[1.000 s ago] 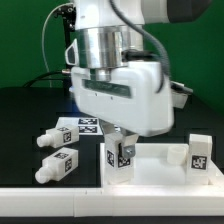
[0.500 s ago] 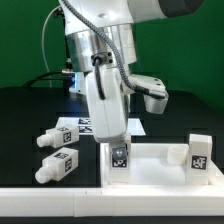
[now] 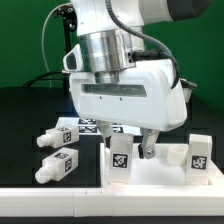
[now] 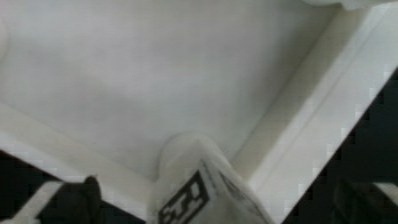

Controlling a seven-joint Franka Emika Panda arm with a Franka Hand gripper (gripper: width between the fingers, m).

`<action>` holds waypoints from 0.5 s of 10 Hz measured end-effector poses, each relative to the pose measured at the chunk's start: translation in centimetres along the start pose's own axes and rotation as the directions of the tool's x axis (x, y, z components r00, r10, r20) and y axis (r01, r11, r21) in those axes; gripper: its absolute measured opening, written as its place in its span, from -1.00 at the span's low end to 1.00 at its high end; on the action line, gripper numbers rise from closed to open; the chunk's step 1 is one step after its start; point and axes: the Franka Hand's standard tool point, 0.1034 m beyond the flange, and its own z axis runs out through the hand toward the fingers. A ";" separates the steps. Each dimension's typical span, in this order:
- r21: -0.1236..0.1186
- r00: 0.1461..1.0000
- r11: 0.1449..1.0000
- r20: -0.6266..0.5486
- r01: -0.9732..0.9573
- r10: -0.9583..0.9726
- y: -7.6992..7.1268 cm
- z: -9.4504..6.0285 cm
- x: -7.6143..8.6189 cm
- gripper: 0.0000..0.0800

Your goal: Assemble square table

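The white square tabletop [image 3: 160,170] lies at the front, rim up. One tagged white leg [image 3: 120,156] stands upright in its near corner on the exterior view's left. A second leg [image 3: 200,152] stands in the corner on the right. Two more legs [image 3: 62,133] [image 3: 59,166] lie loose on the black table to the left. My gripper [image 3: 136,148] hangs low over the tabletop, its jaws either side of the first leg with gaps showing, so it looks open. The wrist view shows that leg [image 4: 205,192] between dark fingers [image 4: 75,202], over the tray floor [image 4: 143,80].
The marker board [image 3: 88,125] lies flat behind the loose legs, partly hidden by the arm. A white bar [image 3: 50,202] runs along the front edge. Black table surface surrounds the parts.
The wrist turned to a narrow, side-on pose half a second ago and has turned back to face the camera broadly. The gripper now sits slightly further right. The leg stays upright in its corner.
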 end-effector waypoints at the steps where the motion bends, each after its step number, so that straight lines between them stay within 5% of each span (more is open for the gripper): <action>1: -0.001 0.999 0.999 0.000 0.042 -0.042 0.0 0.0 0.0 0.62; 2: -0.016 0.981 0.981 -0.009 0.193 -0.193 0.1 -0.1 0.3 0.62; 4: -0.080 0.809 0.809 -0.048 0.582 -0.586 -0.5 -0.9 1.7 0.62; 5: -0.085 0.790 0.790 -0.050 0.607 -0.612 -0.5 -0.8 1.7 0.62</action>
